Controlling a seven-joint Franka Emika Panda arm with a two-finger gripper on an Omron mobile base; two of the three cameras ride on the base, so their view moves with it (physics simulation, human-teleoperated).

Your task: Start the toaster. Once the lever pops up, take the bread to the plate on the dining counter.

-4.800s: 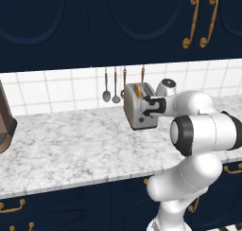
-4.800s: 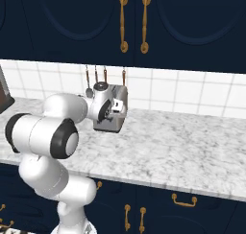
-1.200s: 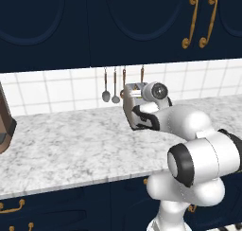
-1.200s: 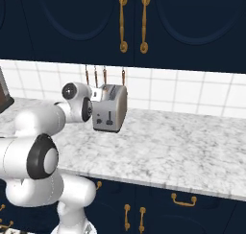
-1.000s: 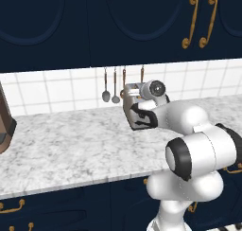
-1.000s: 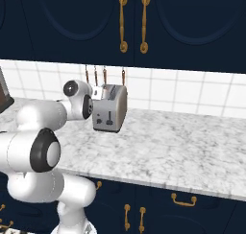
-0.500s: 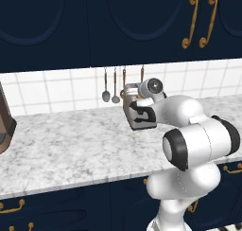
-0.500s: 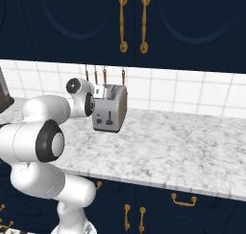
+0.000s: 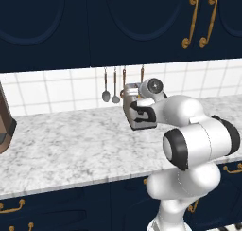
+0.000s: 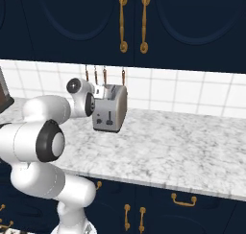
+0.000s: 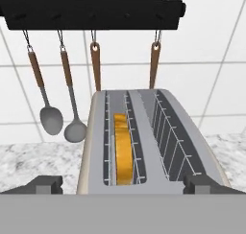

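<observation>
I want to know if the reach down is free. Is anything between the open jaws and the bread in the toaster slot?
Only the toaster's near end. In the hand view the gripper is in front of the toaster, jaws spread wide, and the bread sits uncovered in the left slot. The hanging utensils stay behind, against the wall.

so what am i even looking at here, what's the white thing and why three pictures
The white thing is a robot arm in a simulated kitchen. Two pictures come from cameras behind it, left and right. The third comes from a camera on its hand, looking down into the toaster. The toaster stands on a marble counter, with bread in one slot. Spoons hang on the tiled wall behind. The gripper is open in front of the toaster and holds nothing.
</observation>
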